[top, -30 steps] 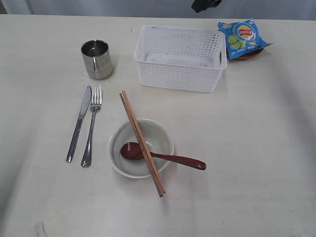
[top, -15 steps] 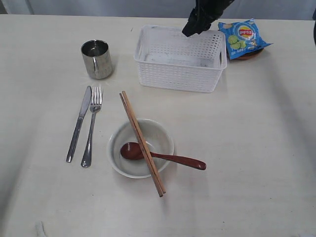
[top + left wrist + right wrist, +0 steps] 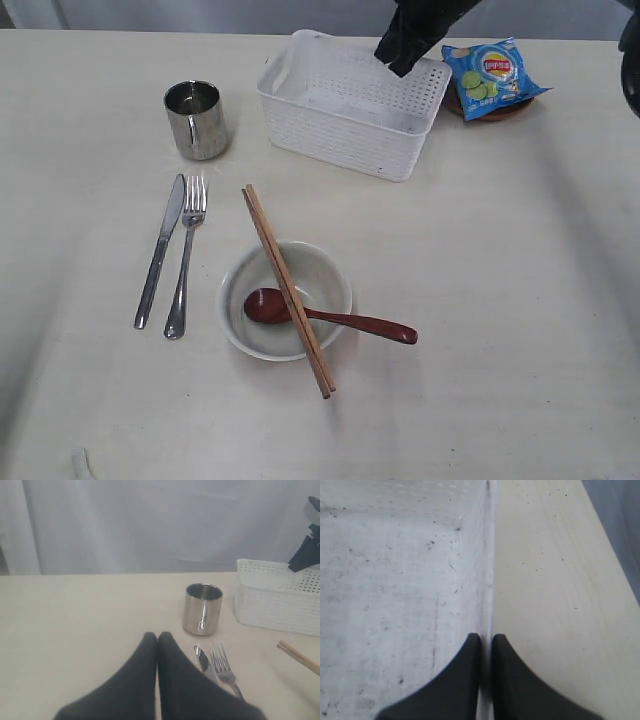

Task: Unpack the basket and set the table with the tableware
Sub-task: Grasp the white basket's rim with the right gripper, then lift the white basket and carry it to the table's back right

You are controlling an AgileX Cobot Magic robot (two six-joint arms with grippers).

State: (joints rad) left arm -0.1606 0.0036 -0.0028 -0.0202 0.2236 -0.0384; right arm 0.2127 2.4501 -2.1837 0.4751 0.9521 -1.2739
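Observation:
The white lattice basket (image 3: 345,130) stands empty at the back of the table (image 3: 520,300), skewed. My right gripper (image 3: 400,65) (image 3: 486,639) is shut on the basket's far-right wall (image 3: 489,580), one finger inside and one outside. My left gripper (image 3: 157,636) is shut and empty, well above the table by the knife (image 3: 202,659) and fork (image 3: 222,664). Knife (image 3: 160,250), fork (image 3: 186,258) and steel cup (image 3: 196,120) lie left. The white bowl (image 3: 318,272) holds the wooden spoon (image 3: 345,321), with the chopsticks (image 3: 285,285) across it. The brown plate (image 3: 500,112) sits under a snack bag.
A blue snack bag (image 3: 493,75) lies on the plate at the back right, close to the basket's corner. From the left wrist, the cup (image 3: 202,609), the basket (image 3: 280,605) and the chopstick tips (image 3: 300,658) show ahead.
My right arm came down from the back and closed on the basket's far-right wall. The basket has since turned and shifted left, away from the snack bag.

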